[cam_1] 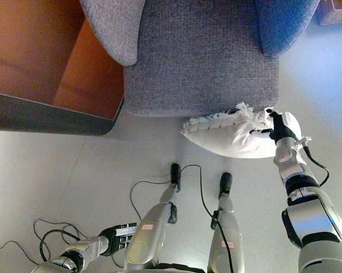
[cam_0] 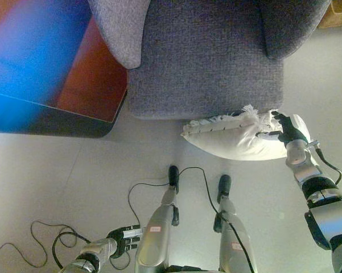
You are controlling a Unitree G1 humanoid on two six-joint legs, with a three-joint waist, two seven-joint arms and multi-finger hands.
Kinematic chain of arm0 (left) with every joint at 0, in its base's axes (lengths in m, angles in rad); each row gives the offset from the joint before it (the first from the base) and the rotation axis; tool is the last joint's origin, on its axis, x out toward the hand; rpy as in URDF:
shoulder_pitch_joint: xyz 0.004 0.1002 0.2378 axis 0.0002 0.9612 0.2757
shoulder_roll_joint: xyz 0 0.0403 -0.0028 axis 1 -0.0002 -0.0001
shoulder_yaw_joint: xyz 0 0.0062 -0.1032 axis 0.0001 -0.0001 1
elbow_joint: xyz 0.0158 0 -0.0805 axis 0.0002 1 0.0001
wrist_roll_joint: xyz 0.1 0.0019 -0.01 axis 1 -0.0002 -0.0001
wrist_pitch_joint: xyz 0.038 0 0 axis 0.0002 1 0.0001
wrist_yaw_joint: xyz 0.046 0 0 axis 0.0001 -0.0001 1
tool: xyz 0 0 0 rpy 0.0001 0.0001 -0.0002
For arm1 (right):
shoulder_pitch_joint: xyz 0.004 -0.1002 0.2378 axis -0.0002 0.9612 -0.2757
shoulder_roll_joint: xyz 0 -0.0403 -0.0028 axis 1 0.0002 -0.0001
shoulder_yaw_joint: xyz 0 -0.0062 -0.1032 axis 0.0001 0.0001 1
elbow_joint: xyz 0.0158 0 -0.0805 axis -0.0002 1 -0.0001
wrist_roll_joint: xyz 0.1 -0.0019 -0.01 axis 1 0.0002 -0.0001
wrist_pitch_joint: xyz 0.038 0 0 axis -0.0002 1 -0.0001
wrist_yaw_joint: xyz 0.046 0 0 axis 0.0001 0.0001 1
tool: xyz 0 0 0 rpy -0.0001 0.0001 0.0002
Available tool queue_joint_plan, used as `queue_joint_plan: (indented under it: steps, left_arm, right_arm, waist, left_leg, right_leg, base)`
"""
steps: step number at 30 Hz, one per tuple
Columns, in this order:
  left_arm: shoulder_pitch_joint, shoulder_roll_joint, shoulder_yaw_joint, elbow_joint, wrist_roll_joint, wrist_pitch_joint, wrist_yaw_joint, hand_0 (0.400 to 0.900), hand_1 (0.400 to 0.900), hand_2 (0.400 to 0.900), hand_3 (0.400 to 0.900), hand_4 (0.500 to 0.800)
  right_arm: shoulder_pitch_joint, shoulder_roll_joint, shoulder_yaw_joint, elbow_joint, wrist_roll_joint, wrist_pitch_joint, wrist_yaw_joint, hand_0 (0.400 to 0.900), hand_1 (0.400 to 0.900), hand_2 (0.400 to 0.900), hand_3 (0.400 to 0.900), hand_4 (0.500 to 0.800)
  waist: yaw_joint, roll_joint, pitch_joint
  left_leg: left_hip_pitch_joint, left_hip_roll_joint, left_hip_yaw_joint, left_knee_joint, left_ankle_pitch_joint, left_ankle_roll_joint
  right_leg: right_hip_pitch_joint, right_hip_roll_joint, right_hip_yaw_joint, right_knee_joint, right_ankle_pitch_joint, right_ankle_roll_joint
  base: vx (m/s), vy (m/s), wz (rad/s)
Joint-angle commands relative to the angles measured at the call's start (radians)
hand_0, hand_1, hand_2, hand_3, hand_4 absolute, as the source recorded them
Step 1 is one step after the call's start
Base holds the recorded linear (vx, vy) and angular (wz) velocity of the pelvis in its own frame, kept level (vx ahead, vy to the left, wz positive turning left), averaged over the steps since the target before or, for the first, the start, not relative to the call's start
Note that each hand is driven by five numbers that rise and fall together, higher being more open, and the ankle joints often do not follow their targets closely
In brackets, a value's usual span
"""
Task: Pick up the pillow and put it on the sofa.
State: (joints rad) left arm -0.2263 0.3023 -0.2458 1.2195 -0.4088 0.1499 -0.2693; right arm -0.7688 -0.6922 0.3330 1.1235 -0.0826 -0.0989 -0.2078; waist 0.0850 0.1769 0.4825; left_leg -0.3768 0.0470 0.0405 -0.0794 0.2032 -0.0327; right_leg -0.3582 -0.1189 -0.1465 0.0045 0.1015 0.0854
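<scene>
Open fingers of right hand [cam_0: 285,131] at pillow [cam_0: 233,137]; grey sofa [cam_0: 205,62] behind; pale floor [cam_0: 74,170].

arms silver-grey | robot hand [cam_0: 289,132] dark, fingertips white

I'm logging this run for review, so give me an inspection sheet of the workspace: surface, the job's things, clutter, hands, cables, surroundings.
Surface: pale smooth floor.
Job's things: white pillow with a fringed edge, lying in front of the grey sofa, at its seat's front edge; not yet on the seat.
Clutter: nothing seen.
Hands: right hand open at the pillow's right end; left hand low at the lower left, fingers open, holding nothing.
Cables: nothing seen beyond the robot's own.
Surroundings: brown wooden furniture left of the sofa; a wooden piece at the upper right corner.
</scene>
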Motion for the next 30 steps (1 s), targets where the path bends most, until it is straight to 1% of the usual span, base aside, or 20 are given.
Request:
queue_joint_plan:
  steps: [1,15,17,20,23,24,25,26,27,30]
  left_arm:
    - [0.036,0.009,-0.060,0.048,-0.021,0.018,0.004,0.900,0.900,0.900,0.900,0.800]
    - [0.043,0.005,-0.072,0.030,-0.008,-0.006,0.016,0.900,0.900,0.900,0.900,0.800]
    - [0.044,0.004,-0.073,0.029,-0.005,-0.010,0.018,0.900,0.900,0.900,0.900,0.800]
    - [0.043,0.006,-0.076,0.023,-0.002,-0.010,0.022,0.900,0.900,0.900,0.900,0.800]
    - [0.041,0.007,-0.078,0.018,0.001,-0.005,0.020,0.900,0.900,0.900,0.900,0.800]
    - [0.043,0.007,-0.081,0.018,0.001,-0.009,0.019,0.900,0.900,0.900,0.900,0.800]
    - [0.044,0.008,-0.080,0.020,0.002,-0.011,0.018,0.900,0.900,0.900,0.900,0.800]
    - [0.046,0.009,-0.080,0.020,0.004,-0.015,0.018,0.900,0.900,0.900,0.900,0.800]
    - [0.046,0.009,-0.082,0.018,0.002,-0.015,0.019,0.900,0.900,0.900,0.900,0.800]
    - [0.046,0.008,-0.087,0.014,0.002,-0.016,0.024,0.900,0.900,0.900,0.900,0.800]
  right_arm:
    - [-0.129,-0.110,0.057,-0.101,0.039,-0.015,-0.011,0.900,0.900,0.900,0.900,0.800]
    - [-0.237,-0.104,0.090,-0.167,0.124,0.054,0.049,0.900,0.900,0.900,0.900,0.800]
    - [-0.247,-0.102,0.092,-0.172,0.134,0.068,0.068,0.900,0.900,0.900,0.900,0.800]
    - [-0.266,-0.102,0.102,-0.178,0.141,0.093,0.125,0.900,0.900,0.900,0.900,0.800]
    - [-0.278,-0.103,0.114,-0.174,0.159,0.092,0.148,0.900,0.900,0.900,0.900,0.800]
    - [-0.280,-0.101,0.116,-0.174,0.163,0.091,0.148,0.800,0.800,0.800,0.800,0.740]
    - [-0.284,-0.101,0.117,-0.170,0.166,0.087,0.152,0.559,0.559,0.559,0.559,0.595]
    - [-0.286,-0.100,0.117,-0.171,0.168,0.083,0.150,0.516,0.516,0.516,0.516,0.569]
    - [-0.290,-0.098,0.118,-0.174,0.172,0.088,0.149,0.400,0.400,0.400,0.400,0.500]
    - [-0.295,-0.095,0.115,-0.174,0.181,0.095,0.149,0.400,0.400,0.400,0.400,0.500]
  waist:
    - [-0.001,-0.024,0.016]
    - [0.014,-0.010,0.037]
    - [0.016,-0.010,0.038]
    - [0.022,-0.009,0.038]
    - [0.025,-0.005,0.038]
    - [0.026,-0.004,0.038]
    - [0.026,-0.003,0.038]
    - [0.028,-0.003,0.038]
    - [0.028,-0.003,0.038]
    - [0.031,-0.003,0.038]
  left_leg:
    - [-0.003,-0.083,-0.028,0.004,-0.068,-0.004]
    - [-0.025,-0.081,-0.027,0.012,-0.059,-0.007]
    - [-0.032,-0.079,-0.026,0.014,-0.058,-0.007]
    - [-0.040,-0.078,-0.029,0.017,-0.057,-0.009]
    - [-0.046,-0.077,-0.030,0.022,-0.058,-0.009]
    - [-0.048,-0.077,-0.030,0.026,-0.060,-0.008]
    - [-0.049,-0.076,-0.030,0.027,-0.061,-0.007]
    - [-0.049,-0.075,-0.030,0.030,-0.062,-0.008]
    - [-0.051,-0.075,-0.030,0.032,-0.063,-0.008]
    - [-0.054,-0.074,-0.030,0.035,-0.063,-0.008]
  right_leg:
    - [-0.098,-0.010,-0.026,0.134,-0.054,0.003]
    - [-0.126,-0.017,-0.037,0.150,-0.054,0.005]
    - [-0.133,-0.018,-0.039,0.154,-0.054,0.005]
    - [-0.142,-0.019,-0.045,0.159,-0.056,0.004]
    - [-0.148,-0.020,-0.049,0.164,-0.058,0.002]
    - [-0.151,-0.020,-0.050,0.168,-0.061,0.001]
    - [-0.153,-0.020,-0.050,0.171,-0.063,0.000]
    - [-0.153,-0.020,-0.052,0.174,-0.064,-0.001]
    - [-0.155,-0.020,-0.053,0.177,-0.065,-0.001]
    - [-0.157,-0.020,-0.056,0.179,-0.067,-0.002]
  base:
    - [0.00,0.016,0.06]
    - [0.00,0.002,0.01]
    - [0.00,0.000,0.00]
    - [0.00,0.000,0.00]
    - [0.00,0.000,0.00]
    - [0.00,0.000,0.00]
    - [0.00,0.000,0.00]
    - [0.00,0.000,0.00]
    - [0.00,0.000,0.00]
    - [0.00,0.000,0.00]
